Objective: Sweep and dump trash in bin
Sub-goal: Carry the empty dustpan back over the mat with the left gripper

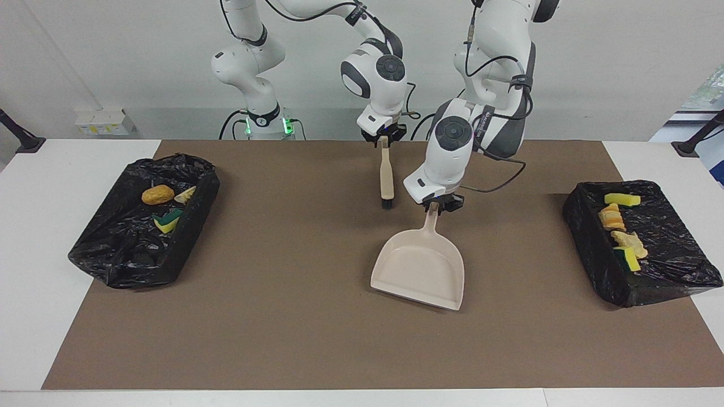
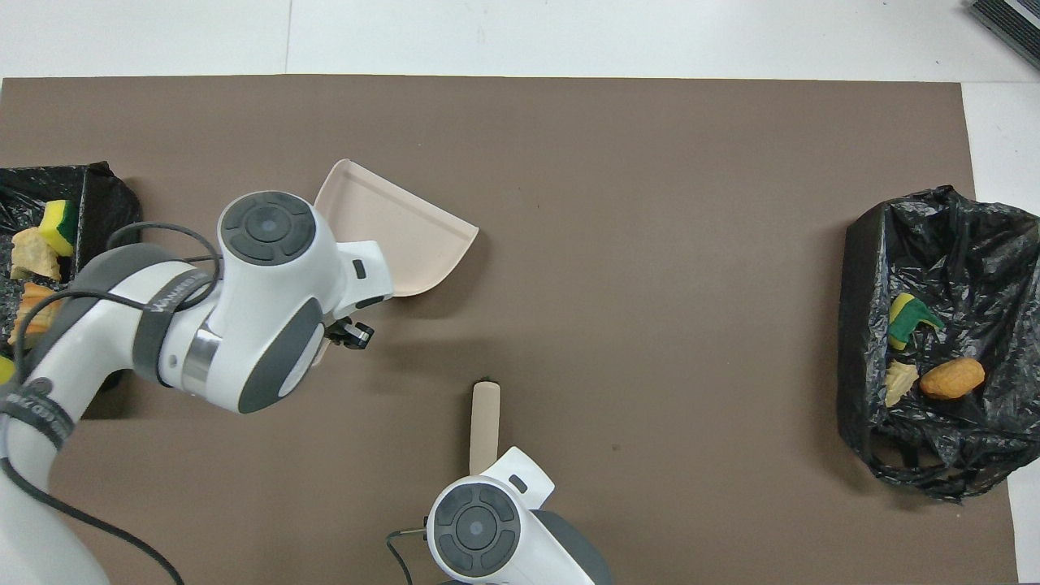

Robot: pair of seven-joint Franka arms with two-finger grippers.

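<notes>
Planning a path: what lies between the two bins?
Facing view: between the bins, brush and dustpan mid-mat; otherwise bare.

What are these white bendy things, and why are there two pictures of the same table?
They are two robot arms, each ending in a two-finger gripper. One picture looks at the robots from across the table. The other looks down from above them, so everything appears turned around.

A brown mat covers the table. At each end sits a bin lined with a black bag. The right arm's bin holds three scraps, and the left arm's bin holds four scraps.

The left gripper is shut on the dustpan by its handle, over the middle of the mat. The right gripper holds the brush by its handle.
</notes>
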